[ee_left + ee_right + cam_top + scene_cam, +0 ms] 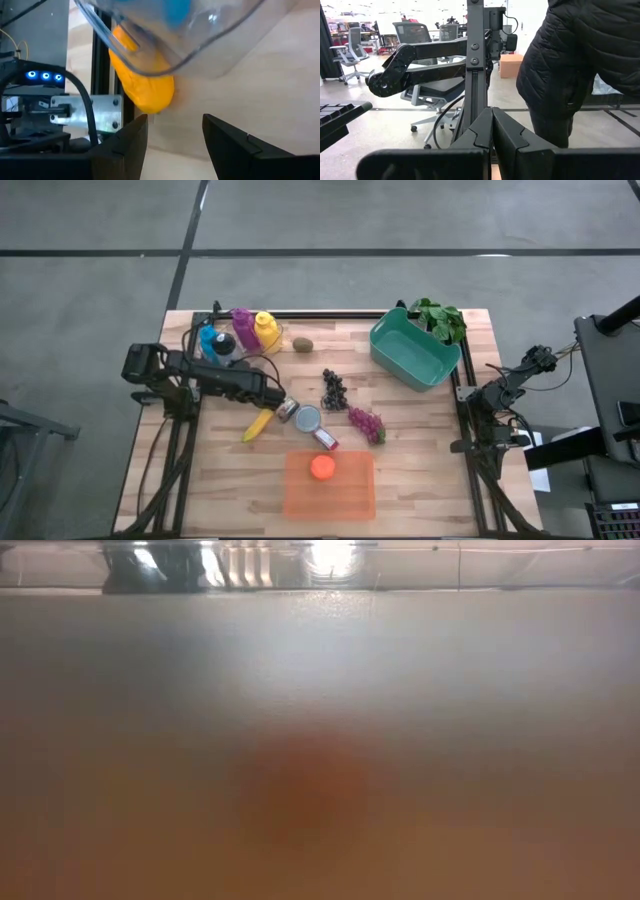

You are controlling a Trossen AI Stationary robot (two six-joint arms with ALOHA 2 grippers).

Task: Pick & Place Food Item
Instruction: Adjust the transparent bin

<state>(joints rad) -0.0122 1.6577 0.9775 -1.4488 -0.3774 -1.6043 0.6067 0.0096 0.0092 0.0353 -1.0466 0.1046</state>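
Yellow and curved, the banana [258, 425] lies on the wooden table [420, 470], left of centre, slanting away from the left gripper [281, 406], whose tip is folded back under the arm. The left wrist view shows another orange-yellow thing ahead of the two dark fingers [227, 145], which stand apart with nothing between them, under the rim of a clear container [180, 35]. They do not touch the banana. Close by are a small tin [308, 418], dark grapes [334, 389], purple grapes [366, 423] and an orange fruit [322, 468] on an orange tray [350, 495]; a kiwi [302, 345], bottles [252, 330], a teal bin [414, 352] and leafy greens [440, 318] sit farther back. Off the table's right edge waits the right gripper [490, 393], clenched on nothing; past its fingers [492, 135] show an office floor, chairs [415, 35] and a person's dark jacket [580, 60]. The low view is blurred.
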